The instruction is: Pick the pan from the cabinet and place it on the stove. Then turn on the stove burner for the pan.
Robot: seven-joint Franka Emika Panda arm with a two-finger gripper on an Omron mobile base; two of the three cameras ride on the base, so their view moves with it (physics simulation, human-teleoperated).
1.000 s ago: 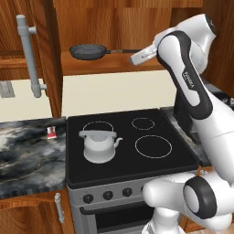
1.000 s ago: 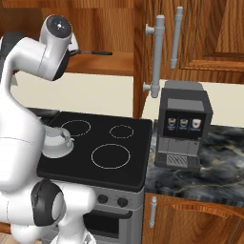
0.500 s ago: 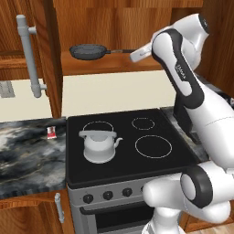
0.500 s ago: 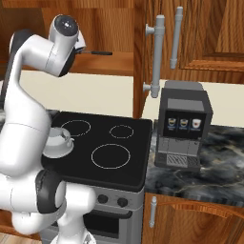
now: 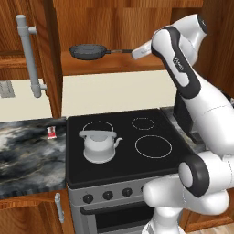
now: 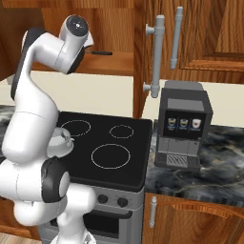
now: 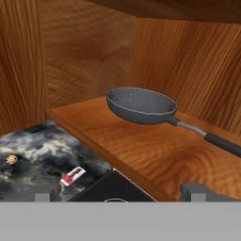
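Pan and jaws: You can see the pan (image 5: 88,51) sitting on the shelf inside the cabinet (image 5: 114,27). The gripper (image 5: 138,51) is up at the same height, in front of the pan's handle (image 5: 120,51). Nothing is touching the pan.
Jaws: They are spread wide with nothing between them. In the hand view you see the two light grey finger tips (image 7: 196,190) at the bottom, and the pan (image 7: 141,105) is ahead of them, well apart.
Which way the pan points: In the left base view the pan lies flat, round bowl on the left, thin handle going straight to the right toward your gripper. Its long line runs left to right along the shelf. In the right base view only the end of the handle (image 6: 101,53) peeks out past the arm.
Shelf: Smooth red-brown wood, with wooden walls behind and beside the pan.
Doors: A cabinet door with a long grey bar handle (image 5: 29,55) stands open at the left.
Below: The stove (image 5: 123,137) is right under the shelf. A white kettle (image 5: 98,145) sits on its near left ring.
Table: Dark marble table (image 5: 27,151) on the left of the stove, with a small red and white packet (image 5: 51,132) on it. On the right, a black coffee machine (image 6: 183,125) stands on the table.
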